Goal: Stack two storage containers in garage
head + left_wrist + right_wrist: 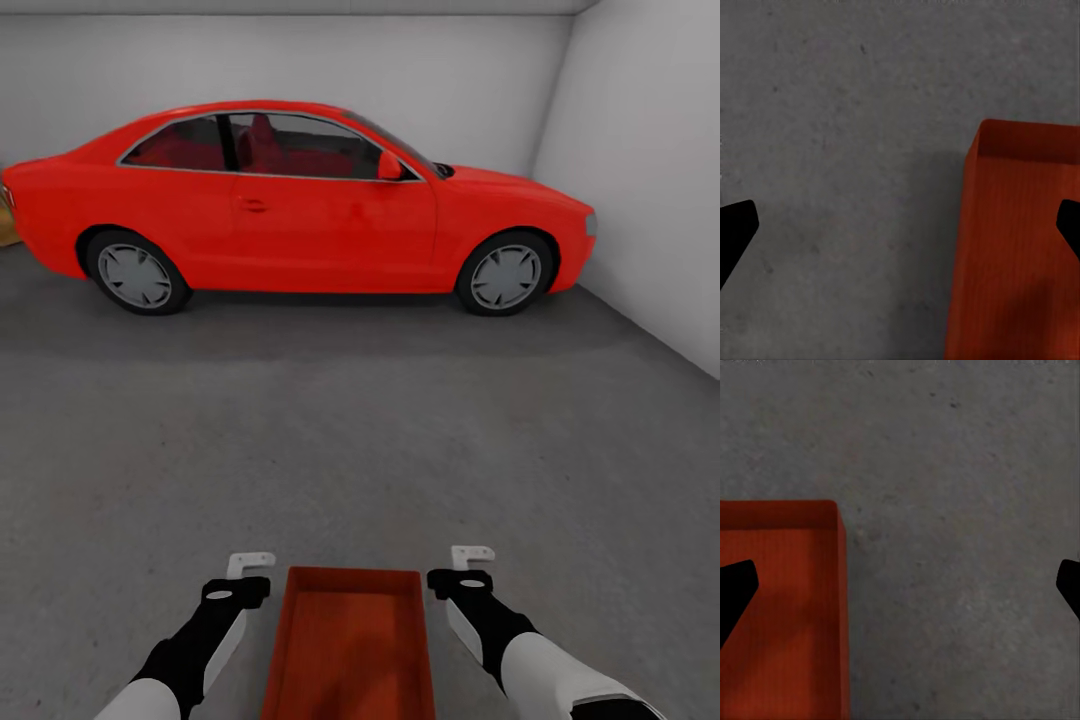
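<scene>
Concrete floor [360, 440], rough and mottled dark grey, spreads wide in the head view between the robot and a glossy red two-door car [300, 205] parked side-on along the far white wall [300, 60]. The car's nose stops short of the right white wall [650, 170], and the broad band of floor between car and robot is unoccupied. Near the bottom edge, a red-orange rectangular lidless container [352, 640] sits between the two arms, its far rim squared toward the car and its near end cut off by the frame. The left gripper [245, 575] stands just left of the container's far left corner, the right gripper [465, 570] just right of the far right corner; neither touches the box in this view.

In the left wrist view, the left gripper's [900, 232] black fingertips [736, 232] show at opposite edges, spread wide apart, holding nothing. The container's [1020, 247] ribbed wall and one corner lie to one side, with bare concrete [840, 150] across the rest.

In the right wrist view, the right gripper [900, 592] is likewise spread, its fingertips [736, 592] far apart and empty. The container's corner [787, 600] rests on the concrete [960, 547], its edge straight, with open floor beyond it.
</scene>
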Motion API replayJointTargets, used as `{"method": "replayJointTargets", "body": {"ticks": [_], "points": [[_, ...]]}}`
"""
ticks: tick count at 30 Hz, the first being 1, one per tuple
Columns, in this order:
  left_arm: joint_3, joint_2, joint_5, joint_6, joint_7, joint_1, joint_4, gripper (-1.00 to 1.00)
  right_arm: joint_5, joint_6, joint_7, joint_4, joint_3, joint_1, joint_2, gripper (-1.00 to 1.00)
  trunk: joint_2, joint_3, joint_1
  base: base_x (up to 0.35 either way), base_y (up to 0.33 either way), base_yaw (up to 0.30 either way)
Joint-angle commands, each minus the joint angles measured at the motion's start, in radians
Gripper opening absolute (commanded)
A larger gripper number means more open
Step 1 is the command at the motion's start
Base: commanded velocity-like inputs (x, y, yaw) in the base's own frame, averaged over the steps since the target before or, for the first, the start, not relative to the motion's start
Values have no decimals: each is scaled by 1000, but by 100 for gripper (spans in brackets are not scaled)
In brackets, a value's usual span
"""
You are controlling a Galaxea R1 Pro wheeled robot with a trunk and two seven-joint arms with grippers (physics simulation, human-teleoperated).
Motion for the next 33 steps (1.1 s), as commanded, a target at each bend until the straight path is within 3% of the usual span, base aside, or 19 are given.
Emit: {"method": "replayJointTargets", "body": {"ticks": [1,9,14,22,33], "points": [[-7,1,11,4,9,0,-1,100,-5,7,-5,-2,7,0,-2,100,7,2,-4,0,0,0],[-6,1,11,4,8,0,1,100,-5,6,-6,1,6,0,-4,100,63,27,-35,0,0,0],[-6,2,9,3,8,0,9,100,-6,-17,-6,9,5,0,-21,100,98,43,-54,0,0,0],[-4,8,8,-4,9,1,81,100,-12,-26,-6,20,5,1,-44,100,154,68,-85,0,0,0],[-3,34,9,-16,8,1,228,100,-7,-42,-6,127,5,7,-62,100,231,103,-127,0,0,0]]}}
